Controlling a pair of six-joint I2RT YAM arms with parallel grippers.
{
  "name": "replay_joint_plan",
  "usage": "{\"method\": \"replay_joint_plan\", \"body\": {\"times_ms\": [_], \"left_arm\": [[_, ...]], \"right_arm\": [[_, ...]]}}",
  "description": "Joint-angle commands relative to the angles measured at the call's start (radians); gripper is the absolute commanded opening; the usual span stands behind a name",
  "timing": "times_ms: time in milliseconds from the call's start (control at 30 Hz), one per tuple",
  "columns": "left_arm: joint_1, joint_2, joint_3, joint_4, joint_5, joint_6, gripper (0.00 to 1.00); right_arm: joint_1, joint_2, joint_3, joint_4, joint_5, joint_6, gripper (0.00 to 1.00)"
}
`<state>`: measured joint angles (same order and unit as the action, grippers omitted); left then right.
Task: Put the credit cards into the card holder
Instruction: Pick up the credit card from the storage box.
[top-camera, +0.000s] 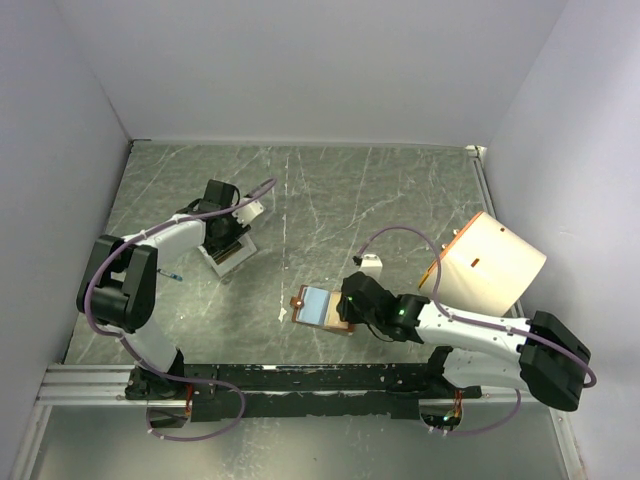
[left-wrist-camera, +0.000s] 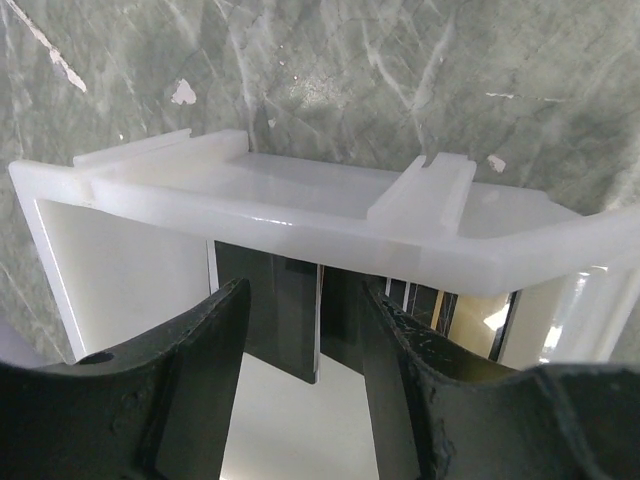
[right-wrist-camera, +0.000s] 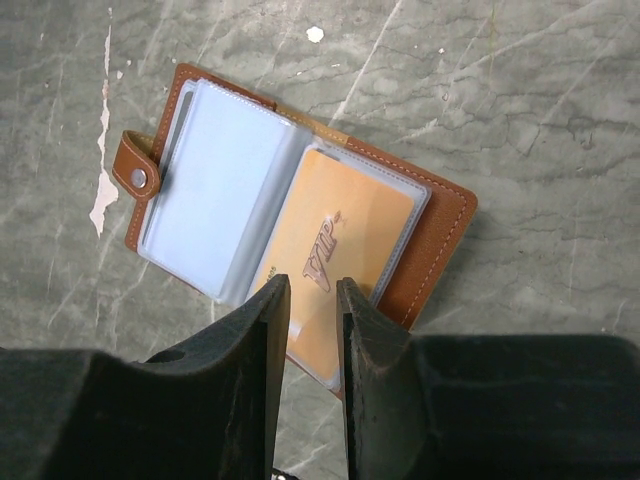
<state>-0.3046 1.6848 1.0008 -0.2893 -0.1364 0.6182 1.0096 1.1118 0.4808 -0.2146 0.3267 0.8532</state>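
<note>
The card holder (top-camera: 318, 307) lies open on the table, brown leather with a snap stud and pale blue-grey sleeves (right-wrist-camera: 205, 185). A gold VIP credit card (right-wrist-camera: 345, 235) sits in its right clear sleeve. My right gripper (right-wrist-camera: 312, 282) hovers over the holder's near edge, jaws a narrow gap apart with nothing between them; it also shows in the top view (top-camera: 347, 303). My left gripper (top-camera: 228, 243) reaches into the white tray (left-wrist-camera: 300, 205). Its open jaws (left-wrist-camera: 305, 290) straddle an upright dark card (left-wrist-camera: 280, 310). More dark cards (left-wrist-camera: 345, 315) and a gold one (left-wrist-camera: 472, 322) stand beside it.
A large cream cylinder with an orange rim (top-camera: 490, 262) lies on its side at the right, close to the right arm. A small blue item (top-camera: 175, 275) lies left of the tray. White walls enclose the marble-patterned table (top-camera: 330, 190).
</note>
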Motion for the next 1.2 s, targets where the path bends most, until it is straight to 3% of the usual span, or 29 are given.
{"method": "replay_joint_plan", "body": {"times_ms": [0,467,933,1167], "left_arm": [[0.007,0.017,0.001,0.03,-0.009,0.023,0.59],[0.007,0.062,0.058,-0.085,0.113,0.004,0.47],[-0.026,0.011,0.021,-0.095,0.09,0.001,0.46],[-0.034,0.001,0.013,-0.098,0.075,0.0,0.34]], "right_arm": [[0.004,-0.027,0.012,-0.037,0.041,-0.01,0.26],[0.005,-0.029,0.007,-0.027,0.043,-0.009,0.26],[0.004,-0.023,-0.005,0.001,0.031,-0.003,0.25],[0.005,-0.028,-0.002,-0.009,0.033,-0.002,0.25]]}}
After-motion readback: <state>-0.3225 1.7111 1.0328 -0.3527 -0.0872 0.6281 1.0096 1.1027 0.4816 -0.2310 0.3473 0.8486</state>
